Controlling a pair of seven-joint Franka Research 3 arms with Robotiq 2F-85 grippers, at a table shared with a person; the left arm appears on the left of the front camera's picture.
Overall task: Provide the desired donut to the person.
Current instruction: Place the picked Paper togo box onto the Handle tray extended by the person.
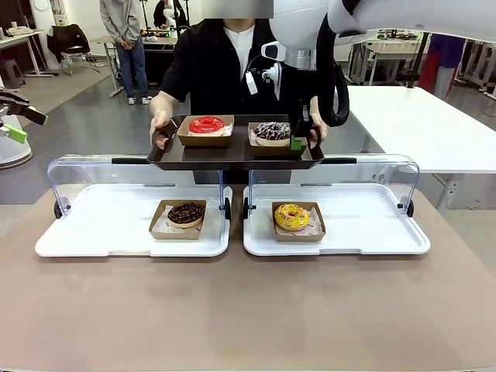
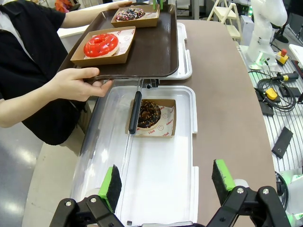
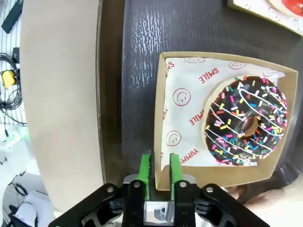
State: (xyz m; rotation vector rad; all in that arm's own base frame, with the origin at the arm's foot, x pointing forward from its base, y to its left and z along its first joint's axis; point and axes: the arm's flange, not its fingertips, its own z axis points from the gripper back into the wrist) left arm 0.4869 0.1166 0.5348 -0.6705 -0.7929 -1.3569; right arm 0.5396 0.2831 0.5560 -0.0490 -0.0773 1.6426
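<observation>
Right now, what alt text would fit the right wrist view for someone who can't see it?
The right gripper pinches the wall of a cardboard tray holding a sprinkled chocolate donut, resting on a dark brown serving tray.

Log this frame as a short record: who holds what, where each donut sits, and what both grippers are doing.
person: holds dark brown plastic tray by both ends
on tray: red glazed donut; chocolate sprinkle donut in brown cardboard box
right gripper: fingers close together astride that box's wall
left gripper: open, above white display tray
display trays: dark chocolate donut on the left one, yellow donut on the right one
</observation>
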